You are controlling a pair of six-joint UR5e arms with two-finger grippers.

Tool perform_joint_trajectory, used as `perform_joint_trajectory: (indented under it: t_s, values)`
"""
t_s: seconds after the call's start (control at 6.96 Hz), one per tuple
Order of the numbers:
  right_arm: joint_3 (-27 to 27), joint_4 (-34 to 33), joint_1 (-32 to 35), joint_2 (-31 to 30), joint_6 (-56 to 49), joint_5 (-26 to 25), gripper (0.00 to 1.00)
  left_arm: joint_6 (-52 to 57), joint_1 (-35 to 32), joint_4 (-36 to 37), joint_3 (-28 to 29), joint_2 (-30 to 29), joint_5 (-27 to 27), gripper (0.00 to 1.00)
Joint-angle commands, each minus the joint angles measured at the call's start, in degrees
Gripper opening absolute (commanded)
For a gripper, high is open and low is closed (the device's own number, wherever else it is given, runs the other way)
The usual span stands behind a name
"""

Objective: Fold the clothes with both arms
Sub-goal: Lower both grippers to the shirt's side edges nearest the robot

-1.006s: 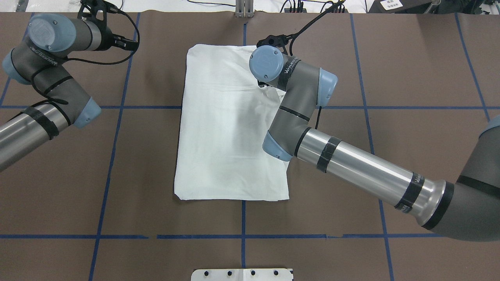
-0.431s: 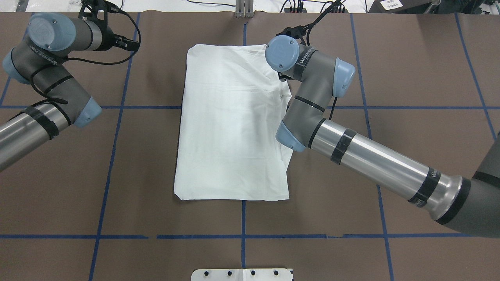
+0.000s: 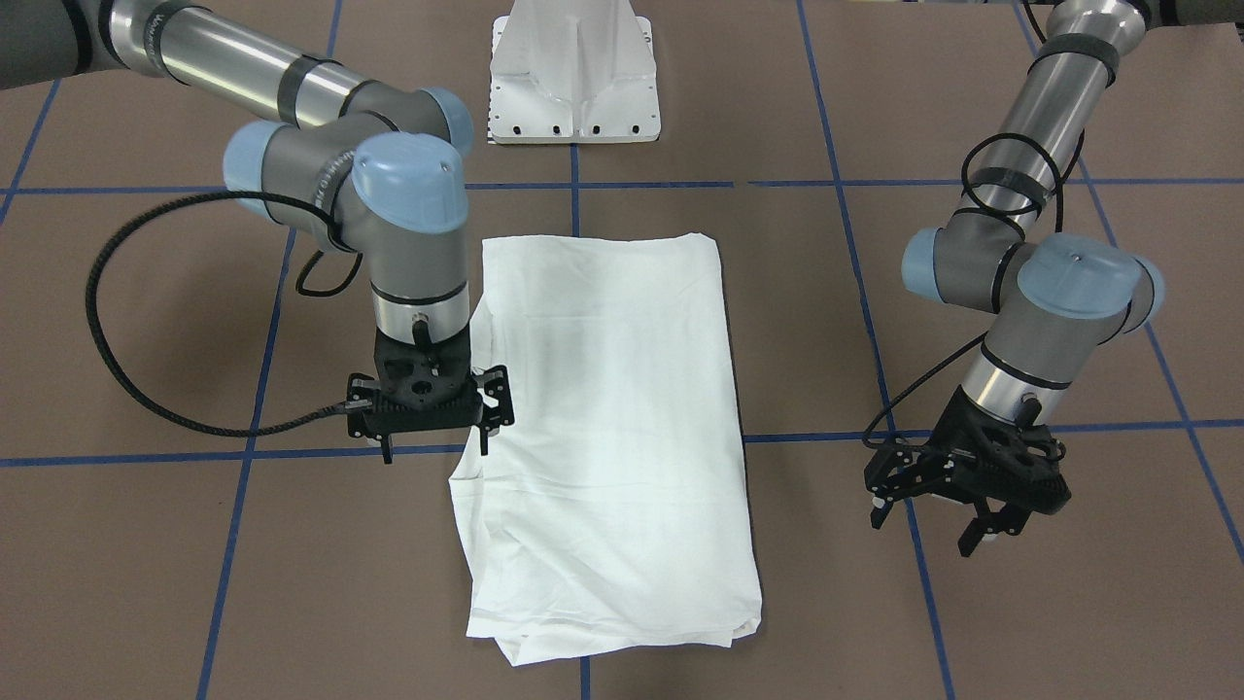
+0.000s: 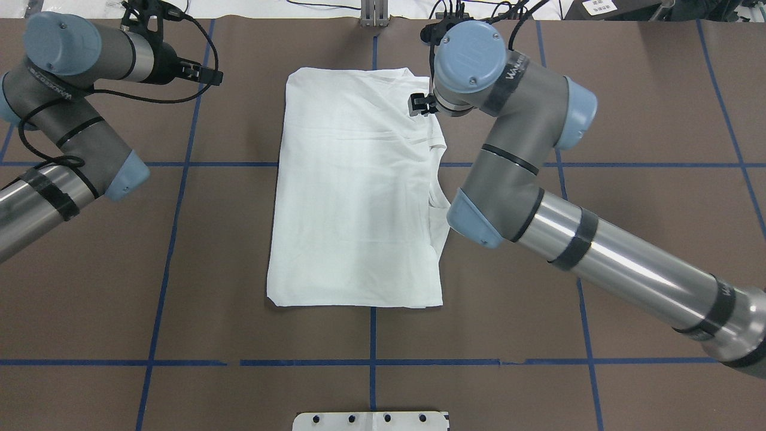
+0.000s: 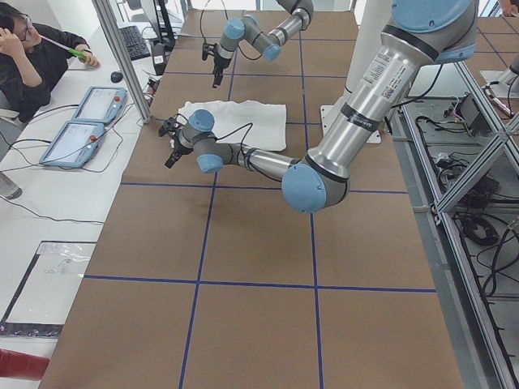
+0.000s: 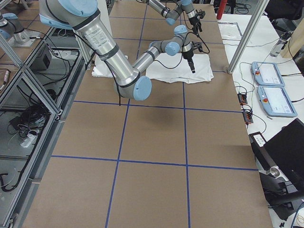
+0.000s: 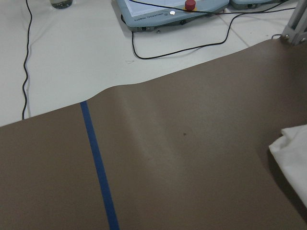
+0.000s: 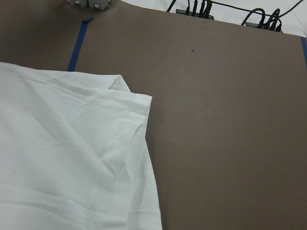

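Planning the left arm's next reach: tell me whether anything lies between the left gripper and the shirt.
Nothing visible does. The left gripper hangs open beside the shirt, apart from it, and only bare brown table crossed by a blue tape line lies between them.

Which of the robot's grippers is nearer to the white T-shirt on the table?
The right. The right gripper is at the T-shirt's edge on the robot's right; the left gripper hangs over bare table, well off the opposite edge.

The white folded T-shirt (image 8: 62, 158) covers the near left, its layered corner lying flat on the brown bench (image 8: 230, 134). Blue tape (image 8: 77, 45) and black cables (image 8: 259, 19) lie far.
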Motion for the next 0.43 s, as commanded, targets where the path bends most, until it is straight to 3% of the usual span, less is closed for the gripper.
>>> perform_joint_trajectory:
  t_s: [0.0, 0.29]
  values:
    - [19.7, 0.1, -4.9, -12.8, 12.4, -0.4, 1.00, -10.0, 1.6, 0.8, -15.7, 9.5, -5.8, 1.00]
    - [27.3, 0.1, -15.7, -19.1, 24.6, -13.8, 1.00, -18.9, 9.9, 0.9, -33.0, 22.8, -5.1, 1.00]
